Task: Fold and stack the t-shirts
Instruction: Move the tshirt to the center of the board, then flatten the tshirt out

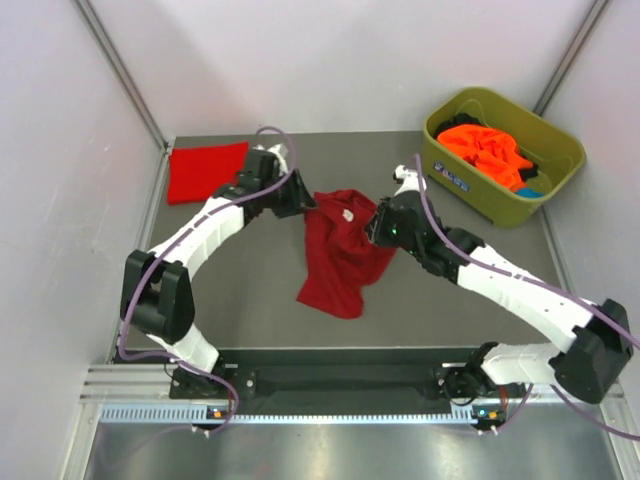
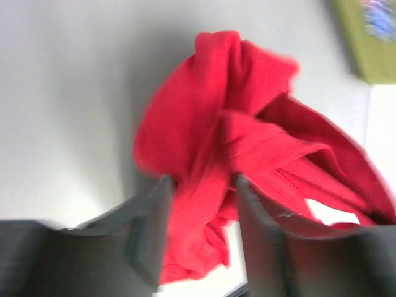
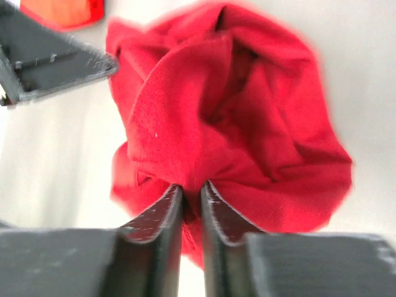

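Crimson t-shirt [image 1: 340, 262] lies crumpled in the middle of the grey table [image 1: 450, 300], its far edge gathered between the two arms. The left gripper [image 1: 304, 203] has its jaws about half closed around a thick bunch of cloth at the shirt's far left corner, while the right gripper [image 1: 378, 226] pinches a thin fold at the far right, jaws almost together. A brighter red t-shirt [image 1: 206, 172] lies folded at the table's far left, and orange t-shirts [image 1: 487, 148] sit in the olive-green tub [image 1: 560, 165] at the far right.
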Action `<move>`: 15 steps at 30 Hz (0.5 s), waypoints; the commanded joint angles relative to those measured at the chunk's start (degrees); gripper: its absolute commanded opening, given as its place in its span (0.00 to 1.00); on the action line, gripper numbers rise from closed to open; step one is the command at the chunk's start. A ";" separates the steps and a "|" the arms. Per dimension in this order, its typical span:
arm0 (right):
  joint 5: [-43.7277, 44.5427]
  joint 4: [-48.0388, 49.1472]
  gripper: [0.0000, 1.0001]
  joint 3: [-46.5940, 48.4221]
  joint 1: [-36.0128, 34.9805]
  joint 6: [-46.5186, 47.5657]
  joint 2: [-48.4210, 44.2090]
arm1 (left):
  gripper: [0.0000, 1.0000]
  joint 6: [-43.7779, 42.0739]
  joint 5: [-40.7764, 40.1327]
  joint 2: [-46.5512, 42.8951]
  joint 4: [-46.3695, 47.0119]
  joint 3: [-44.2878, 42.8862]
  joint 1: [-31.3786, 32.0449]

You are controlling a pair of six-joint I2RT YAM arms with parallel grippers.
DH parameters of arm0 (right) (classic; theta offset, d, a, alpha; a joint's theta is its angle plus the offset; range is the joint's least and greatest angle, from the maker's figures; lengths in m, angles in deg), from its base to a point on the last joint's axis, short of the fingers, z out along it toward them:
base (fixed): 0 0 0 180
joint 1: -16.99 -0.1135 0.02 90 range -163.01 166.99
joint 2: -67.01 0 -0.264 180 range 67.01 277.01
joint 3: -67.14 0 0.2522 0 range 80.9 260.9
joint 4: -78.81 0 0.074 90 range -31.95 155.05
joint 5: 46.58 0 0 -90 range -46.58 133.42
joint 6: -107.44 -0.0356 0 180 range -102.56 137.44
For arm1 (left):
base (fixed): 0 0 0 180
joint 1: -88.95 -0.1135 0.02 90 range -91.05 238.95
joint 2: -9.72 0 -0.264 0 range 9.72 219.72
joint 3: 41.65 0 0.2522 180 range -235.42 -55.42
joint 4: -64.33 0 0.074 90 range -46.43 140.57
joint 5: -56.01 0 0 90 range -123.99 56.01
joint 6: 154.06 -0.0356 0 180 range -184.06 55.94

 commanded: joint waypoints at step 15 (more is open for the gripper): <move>-4.44 -3.23 0.48 4.48 11.80 5.26 5.21 | 0.61 -0.80 -11.22 -21.31 -13.32 25.78 3.49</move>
